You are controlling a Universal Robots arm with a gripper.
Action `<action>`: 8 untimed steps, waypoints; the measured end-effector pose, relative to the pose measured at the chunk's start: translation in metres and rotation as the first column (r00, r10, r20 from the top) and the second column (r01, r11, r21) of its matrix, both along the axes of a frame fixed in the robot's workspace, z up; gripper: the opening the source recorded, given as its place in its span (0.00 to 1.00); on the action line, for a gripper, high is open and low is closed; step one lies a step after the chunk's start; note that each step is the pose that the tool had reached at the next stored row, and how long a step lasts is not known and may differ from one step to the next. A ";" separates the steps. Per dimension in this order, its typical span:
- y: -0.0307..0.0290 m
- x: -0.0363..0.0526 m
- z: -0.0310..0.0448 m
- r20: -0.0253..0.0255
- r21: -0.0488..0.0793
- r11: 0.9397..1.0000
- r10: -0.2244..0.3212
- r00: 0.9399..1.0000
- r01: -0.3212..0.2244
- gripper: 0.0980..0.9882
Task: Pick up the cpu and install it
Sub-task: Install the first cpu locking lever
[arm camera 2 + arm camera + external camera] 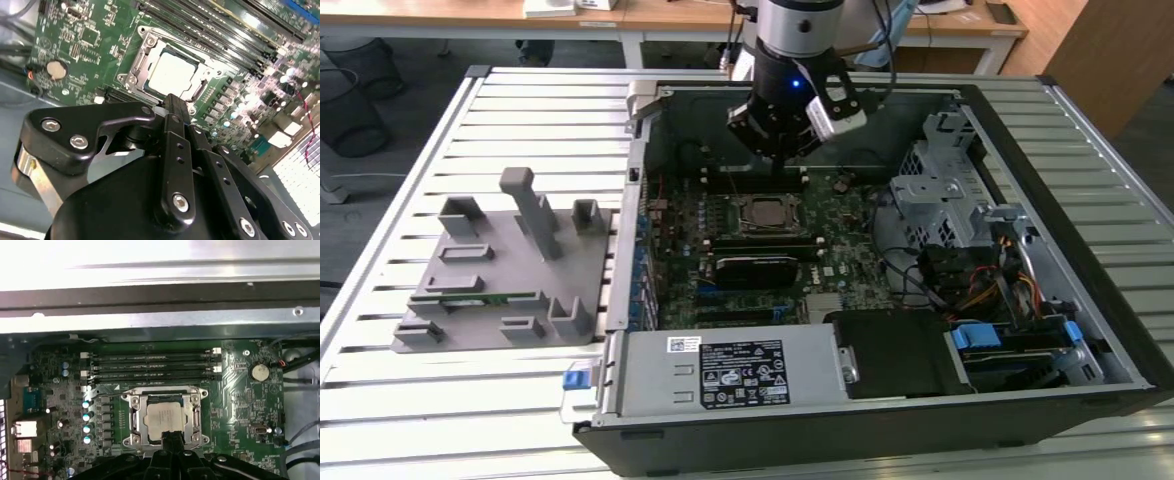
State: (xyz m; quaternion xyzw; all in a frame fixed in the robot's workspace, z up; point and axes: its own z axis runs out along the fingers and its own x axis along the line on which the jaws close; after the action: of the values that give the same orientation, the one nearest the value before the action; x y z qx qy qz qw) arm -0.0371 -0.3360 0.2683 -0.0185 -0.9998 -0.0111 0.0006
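The cpu [767, 212] is a silvery square chip lying flat in the metal-framed socket [736, 222] on the green motherboard inside the open computer case. Both wrist views show the cpu [172, 75] [165, 417] seated within the socket frame [142, 55] [135, 405]. My gripper [781, 158] hangs above the board, just behind the socket in the exterior view and apart from the chip. Its black fingers [175, 102] [172, 439] are shut together with nothing between them, their tips over the socket's edge.
A grey holder [520, 260] with a green memory stick [480, 298] lies on the slatted table at the exterior view's left. The power supply [720, 370], drive cage [941, 180] and cables crowd the case. Memory slots [150, 365] run beside the socket.
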 end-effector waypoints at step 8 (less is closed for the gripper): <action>0.0000 -0.0059 -0.0008 0.000 0.031 0.999 0.027 1.000 -0.027 0.01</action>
State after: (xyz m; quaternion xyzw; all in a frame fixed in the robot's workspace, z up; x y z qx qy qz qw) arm -0.0430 -0.3360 0.2675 -0.0049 -0.9996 -0.0265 0.0011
